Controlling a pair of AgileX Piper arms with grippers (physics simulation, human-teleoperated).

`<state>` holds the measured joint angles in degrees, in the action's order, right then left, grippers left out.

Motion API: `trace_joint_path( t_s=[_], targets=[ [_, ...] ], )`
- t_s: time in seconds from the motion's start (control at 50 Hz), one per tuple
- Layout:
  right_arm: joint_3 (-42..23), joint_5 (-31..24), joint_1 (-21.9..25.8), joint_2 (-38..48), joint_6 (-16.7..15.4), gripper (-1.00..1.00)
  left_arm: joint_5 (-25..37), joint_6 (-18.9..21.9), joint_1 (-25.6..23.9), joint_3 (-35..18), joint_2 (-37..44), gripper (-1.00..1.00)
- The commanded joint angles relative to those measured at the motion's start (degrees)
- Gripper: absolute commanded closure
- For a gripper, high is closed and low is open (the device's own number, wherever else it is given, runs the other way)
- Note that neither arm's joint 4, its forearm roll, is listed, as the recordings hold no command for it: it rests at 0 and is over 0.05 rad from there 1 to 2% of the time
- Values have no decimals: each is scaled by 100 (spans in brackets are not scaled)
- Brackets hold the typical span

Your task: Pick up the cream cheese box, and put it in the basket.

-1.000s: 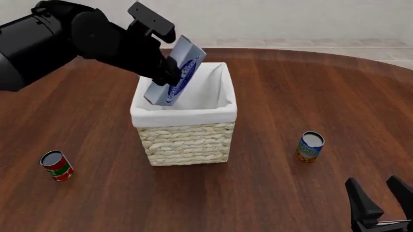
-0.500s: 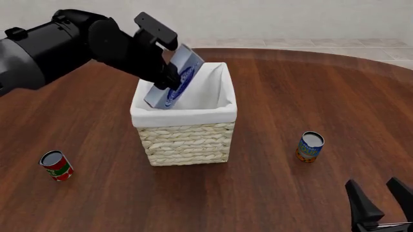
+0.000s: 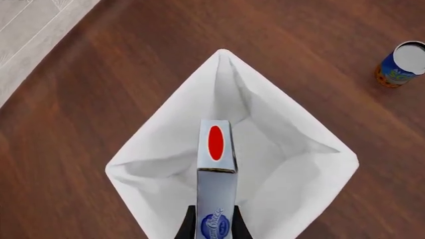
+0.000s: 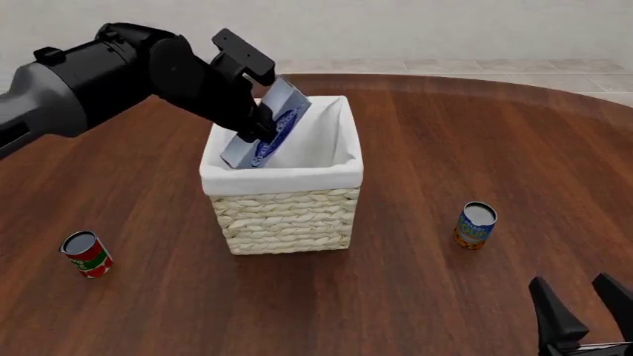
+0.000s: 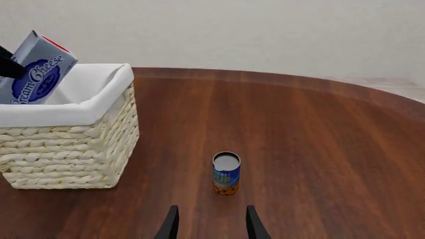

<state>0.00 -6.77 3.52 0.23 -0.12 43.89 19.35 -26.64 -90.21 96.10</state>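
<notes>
The cream cheese box (image 4: 282,111) hangs tilted over the wicker basket (image 4: 287,215), its lower end below the white-lined rim. My left gripper (image 4: 260,124) is shut on the box from the basket's left side. In the left wrist view the box (image 3: 216,169) points down into the white lining (image 3: 299,169), with the left gripper (image 3: 214,228) clamped on its near end. The right wrist view shows the box (image 5: 37,74) leaning out of the basket (image 5: 73,144). My right gripper (image 4: 583,308) stands open and empty at the near right; it shows again as the right gripper (image 5: 210,224).
A blue-orange can (image 4: 476,225) stands to the right of the basket, and the same can (image 5: 226,173) is just ahead of my right gripper. A red can (image 4: 86,254) stands at the near left. The table's curved far edge runs behind the basket.
My left arm has come down and slightly to the right and lowered the box a little deeper into the basket. The right arm has not moved.
</notes>
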Motion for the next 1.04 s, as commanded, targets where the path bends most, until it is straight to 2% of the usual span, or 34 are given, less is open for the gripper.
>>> trace_joint_path(
  t_s=[0.02,0.14,0.16,0.5,0.7,0.78,0.86,1.04],
  targets=[
    [0,-24,7,-14,-2,-100,49,213,-50,-77,39,100],
    [0,-28,10,-19,4,-100,54,283,-22,-142,61,100],
    [0,-31,11,-19,3,-100,52,287,-30,-143,58,-100],
    [0,-36,12,-21,4,-100,35,245,-26,-216,19,-100],
    [0,-42,14,-21,1,-100,-32,271,-70,-20,-189,-100],
    [0,-41,15,-21,1,-100,-67,282,-168,184,-514,-100],
    [0,-34,5,-22,10,-100,-66,116,-334,305,-996,-100],
    [0,-17,20,-22,16,-100,-96,151,-350,764,-1771,-100]
  ],
)
